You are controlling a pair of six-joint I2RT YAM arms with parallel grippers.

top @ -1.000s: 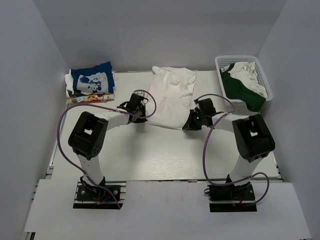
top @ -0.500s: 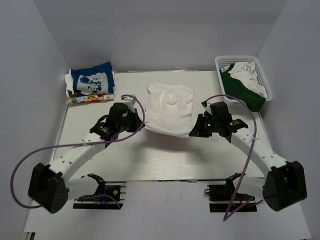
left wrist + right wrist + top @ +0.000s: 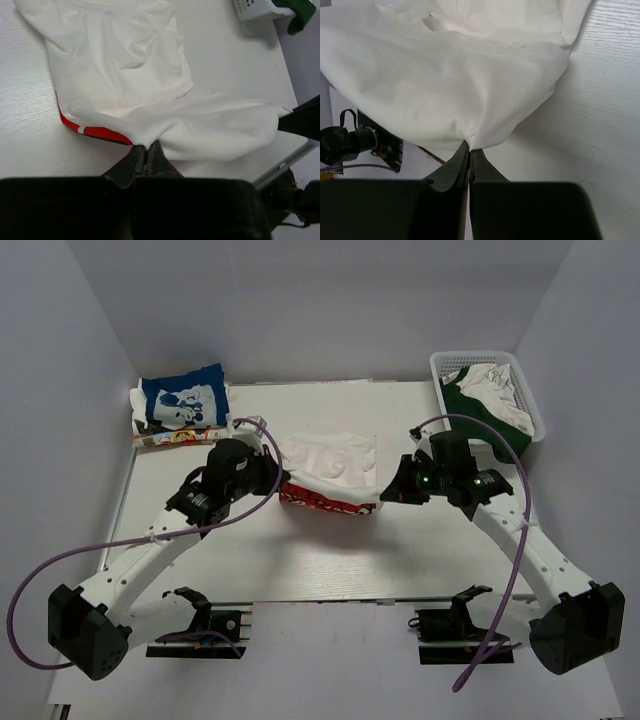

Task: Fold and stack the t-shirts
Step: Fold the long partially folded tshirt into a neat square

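Note:
The white t-shirt (image 3: 328, 465) with a red logo panel showing along its near edge hangs lifted over the middle of the table. My left gripper (image 3: 277, 483) is shut on its left near corner (image 3: 145, 137). My right gripper (image 3: 385, 490) is shut on its right near corner (image 3: 470, 142). The cloth sags between the two grippers, and its far part rests on the table. The blue t-shirt (image 3: 183, 400) with white cartoon print lies folded on a stack at the far left.
A white basket (image 3: 528, 398) at the far right holds a green and a white garment (image 3: 490, 410). Under the blue shirt lies another folded, coloured shirt (image 3: 165, 438). White walls close in the table on three sides.
Both grippers have raised the shirt's near edge and carried it further over the table. The red logo panel has come into view along the near edge.

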